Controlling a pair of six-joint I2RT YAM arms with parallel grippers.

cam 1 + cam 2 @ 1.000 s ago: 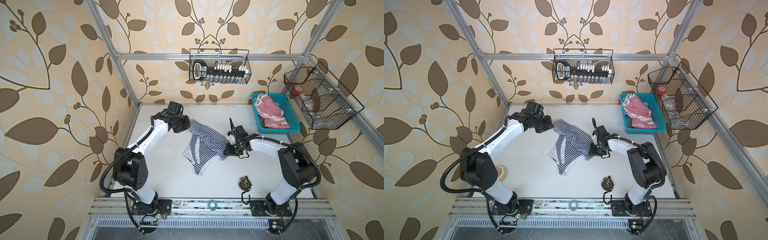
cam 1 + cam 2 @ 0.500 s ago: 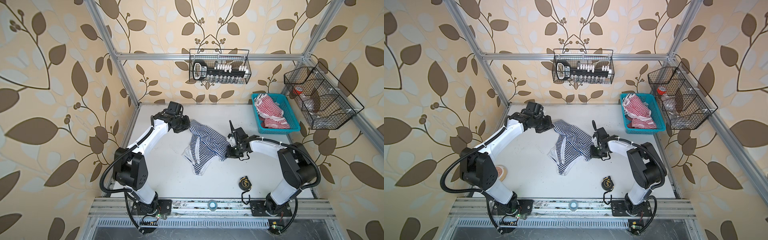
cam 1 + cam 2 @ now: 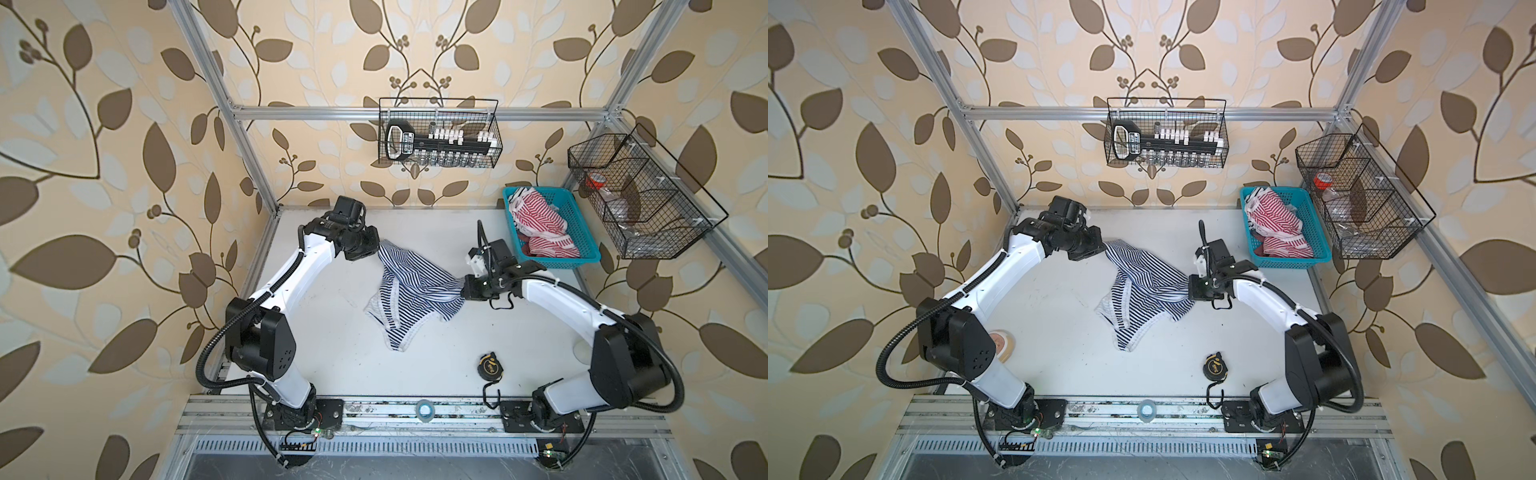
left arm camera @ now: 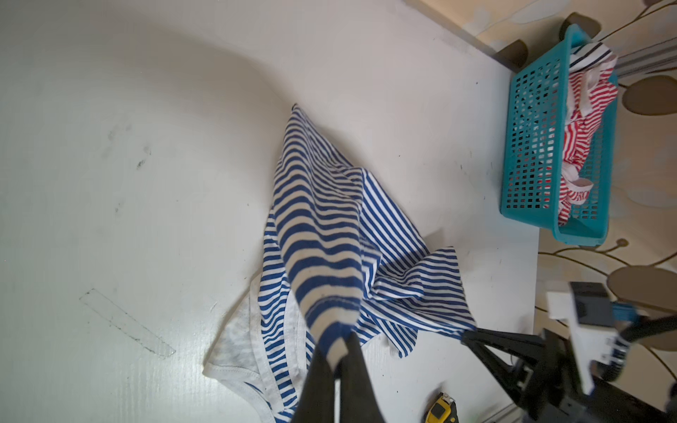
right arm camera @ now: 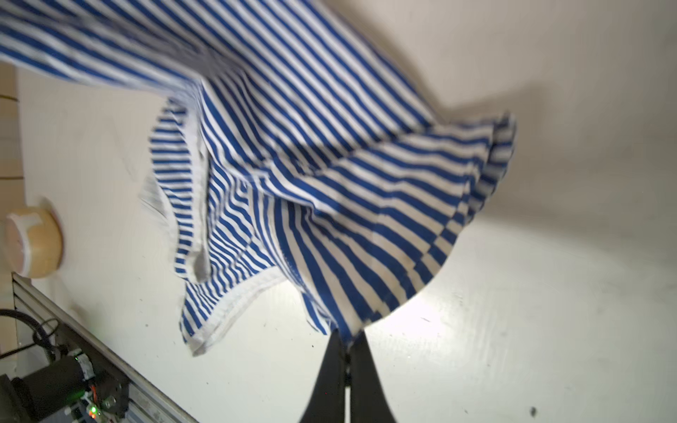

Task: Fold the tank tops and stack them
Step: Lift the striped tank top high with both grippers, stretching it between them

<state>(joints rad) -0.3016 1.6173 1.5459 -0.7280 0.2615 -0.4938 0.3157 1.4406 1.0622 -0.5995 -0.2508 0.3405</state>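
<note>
Navy-and-white striped cloth tank top [image 3: 409, 286] sags onto the white tabletop [image 3: 332, 353], held between both arms: left gripper [image 4: 339, 348] jaws pinch one corner, right gripper [image 5: 347, 340] jaws have just clamped another, so spreading it flat can likely begin.

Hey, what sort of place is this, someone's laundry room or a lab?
Probably a robot test cell, not a home: left arm and right arm bolted to a metal rail, an aluminium frame around the white table.
</note>
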